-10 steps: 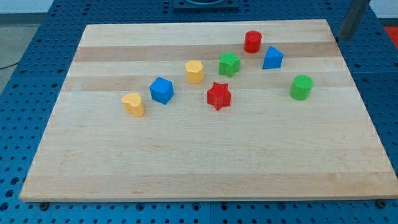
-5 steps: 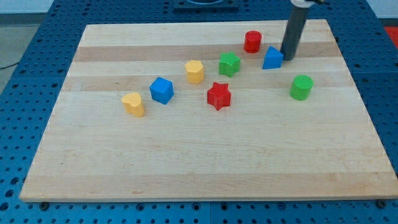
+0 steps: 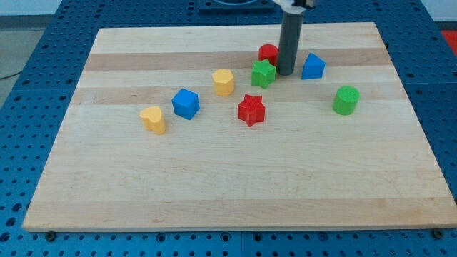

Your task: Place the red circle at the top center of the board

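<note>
The red circle (image 3: 268, 52) stands near the board's top, a little right of centre, partly hidden behind the dark rod. My tip (image 3: 285, 73) rests on the board just right of and below the red circle, between the green star (image 3: 263, 73) and the blue triangular block (image 3: 313, 66). The rod's side touches or nearly touches the red circle's right side.
A yellow hexagon (image 3: 223, 82), a blue cube (image 3: 186, 103), a yellow heart (image 3: 153, 120), a red star (image 3: 251, 110) and a green cylinder (image 3: 346, 100) lie across the wooden board (image 3: 214, 193). The green star sits just below the red circle.
My tip swept from the board's top right corner leftward past the blue triangular block. The red circle has shifted left, from above the blue block to beside the green star.
</note>
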You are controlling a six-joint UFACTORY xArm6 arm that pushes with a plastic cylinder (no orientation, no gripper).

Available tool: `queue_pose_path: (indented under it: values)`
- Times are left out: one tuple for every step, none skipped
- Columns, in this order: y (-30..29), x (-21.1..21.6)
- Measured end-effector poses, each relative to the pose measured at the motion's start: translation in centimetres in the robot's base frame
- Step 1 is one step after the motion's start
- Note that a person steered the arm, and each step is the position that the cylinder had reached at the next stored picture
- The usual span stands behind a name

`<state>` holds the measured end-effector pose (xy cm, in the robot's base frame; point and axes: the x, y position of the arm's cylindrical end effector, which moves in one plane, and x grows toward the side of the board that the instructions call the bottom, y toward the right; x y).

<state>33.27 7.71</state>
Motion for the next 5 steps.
queue_pose_path:
  values:
    - [-3.8,-1.8]
    - [-5.1,-5.6]
    - [-4.3,-6.0]
    - [-4.3,-5.5]
    - [-3.8,-1.7]
